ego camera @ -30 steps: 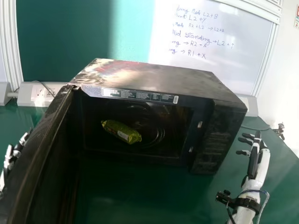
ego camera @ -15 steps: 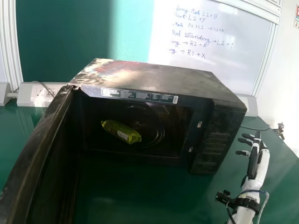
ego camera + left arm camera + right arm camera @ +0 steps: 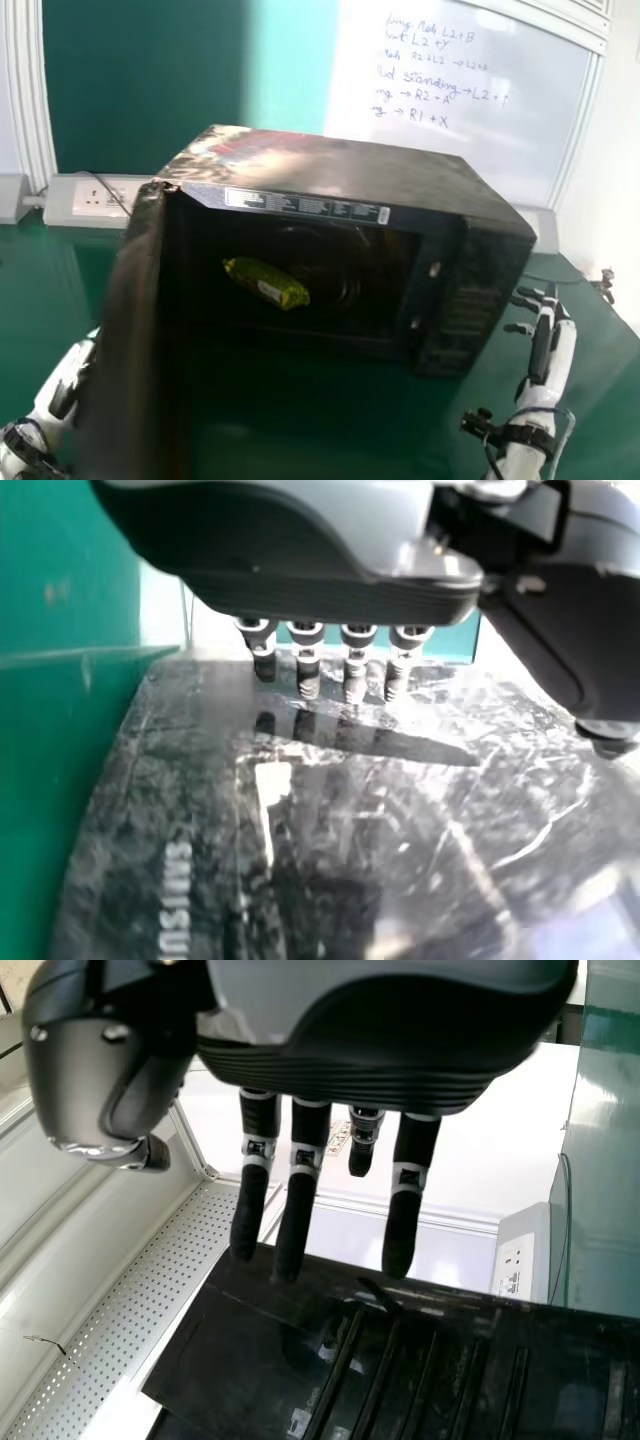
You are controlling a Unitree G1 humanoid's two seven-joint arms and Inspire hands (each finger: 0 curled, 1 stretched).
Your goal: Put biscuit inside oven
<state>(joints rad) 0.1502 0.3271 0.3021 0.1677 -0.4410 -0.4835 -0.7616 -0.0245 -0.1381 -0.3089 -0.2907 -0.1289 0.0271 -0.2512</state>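
Observation:
The green biscuit packet (image 3: 267, 283) lies inside the black microwave oven (image 3: 340, 175). Its door (image 3: 125, 340) stands open at the left. Outside the door is my left hand (image 3: 72, 385), partly hidden by it. In the left wrist view, straight fingers extend from the left hand (image 3: 307, 665) close over the door's scratched outer face (image 3: 330, 830); contact is unclear. Beyond the oven's right side, my right hand (image 3: 545, 335) is open and holds nothing. The right wrist view has the right hand (image 3: 300, 1195) with extended fingers near the oven's casing (image 3: 260, 1330).
The green table (image 3: 300, 430) extends before and around the oven. A socket box (image 3: 90, 200) sits behind it at the left, and a whiteboard (image 3: 470, 110) stands at the back.
The door has swung inward, toward the right. My left hand has come back into the head view outside the door. The view has shifted slightly; the right hand stays put.

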